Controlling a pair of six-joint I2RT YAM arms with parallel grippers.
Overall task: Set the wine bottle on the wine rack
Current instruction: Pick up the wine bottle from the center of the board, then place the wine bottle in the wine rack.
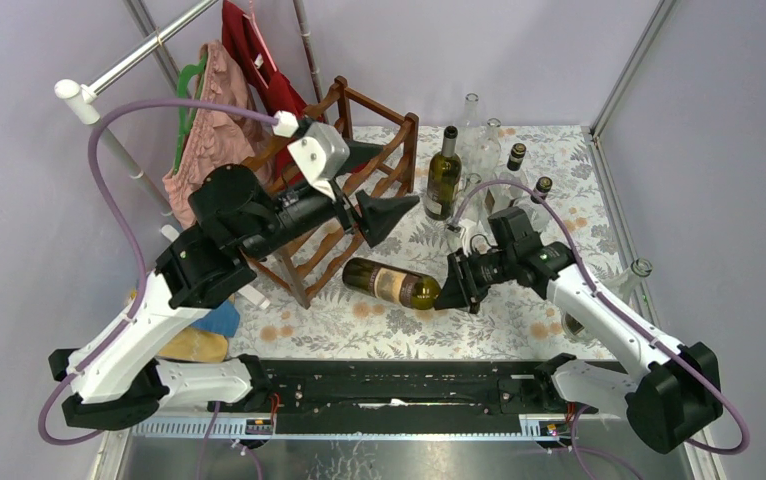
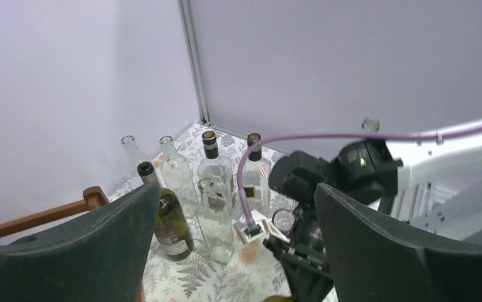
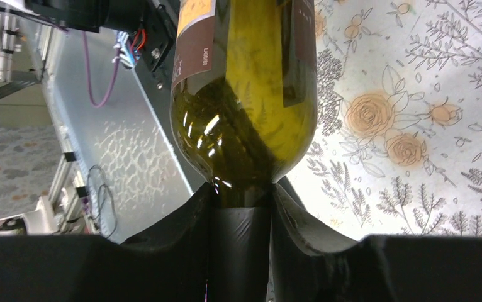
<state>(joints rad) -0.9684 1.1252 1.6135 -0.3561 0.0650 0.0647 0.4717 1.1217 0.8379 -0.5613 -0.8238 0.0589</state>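
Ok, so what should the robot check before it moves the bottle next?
1. Right gripper shut on the wine bottle at its neck: ok.
2. Left gripper open and holding nothing: ok.
3. Bottle turned on its side, ready for a rack slot: ok.
4. Way to the wine rack free: ok, the left arm is well above the rack.
5. Bottle lifted off the table: cannot tell.
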